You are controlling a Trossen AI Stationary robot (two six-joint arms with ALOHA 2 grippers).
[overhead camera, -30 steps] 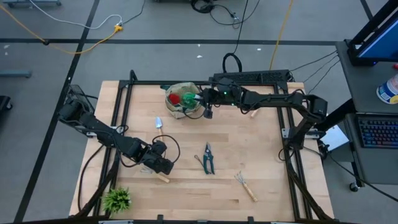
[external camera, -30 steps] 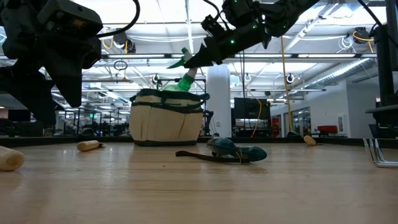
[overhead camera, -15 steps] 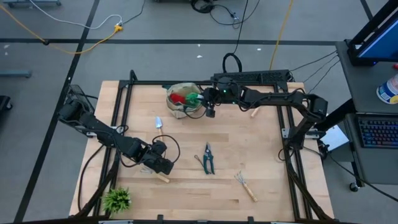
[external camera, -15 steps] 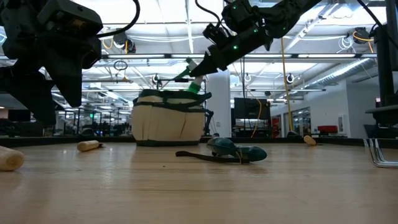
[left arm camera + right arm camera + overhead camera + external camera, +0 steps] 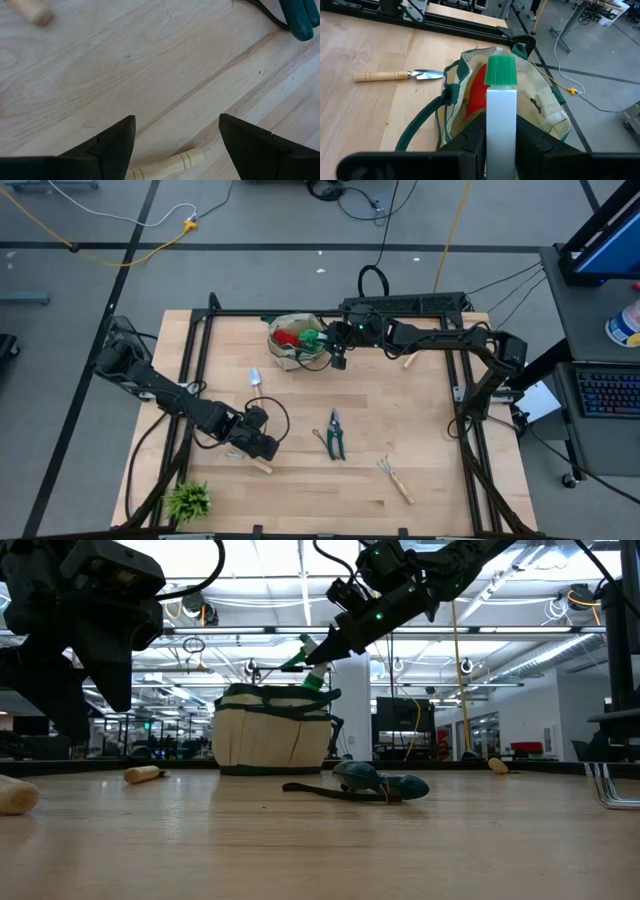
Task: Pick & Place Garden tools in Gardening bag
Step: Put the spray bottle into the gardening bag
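Observation:
The beige gardening bag (image 5: 290, 345) with green trim stands at the table's far side, with red gloves (image 5: 479, 92) inside. My right gripper (image 5: 325, 340) is over the bag's right rim, shut on the spray bottle (image 5: 501, 112), which has a white spray head and a green nozzle. My left gripper (image 5: 262, 446) is open, low over a wooden-handled tool (image 5: 165, 164) that lies on the table between its fingers. A trowel (image 5: 255, 377), dark pruning shears (image 5: 335, 435) and a hand rake (image 5: 393, 477) lie flat on the table. My right gripper pinches the bottle's white spray head between its two fingers, one on each side. The fingers come from the table's right, slanting down, and lie along the bottle. The bottle is tilted, its green end (image 5: 315, 678) at the bag's rim. Whether it touches the rim, I cannot tell.
A small leafy plant (image 5: 188, 500) stands at the near left corner. Another wooden handle (image 5: 407, 361) lies right of the bag. The bag's green handle strap (image 5: 420, 125) hangs over its side. Bare table lies between the shears and the bag.
My right gripper has gone a little down and toward the table's right with the spray bottle, bringing its green end close to the bag's rim. The bag has shifted slightly the same way. In the last half second almost nothing has moved.

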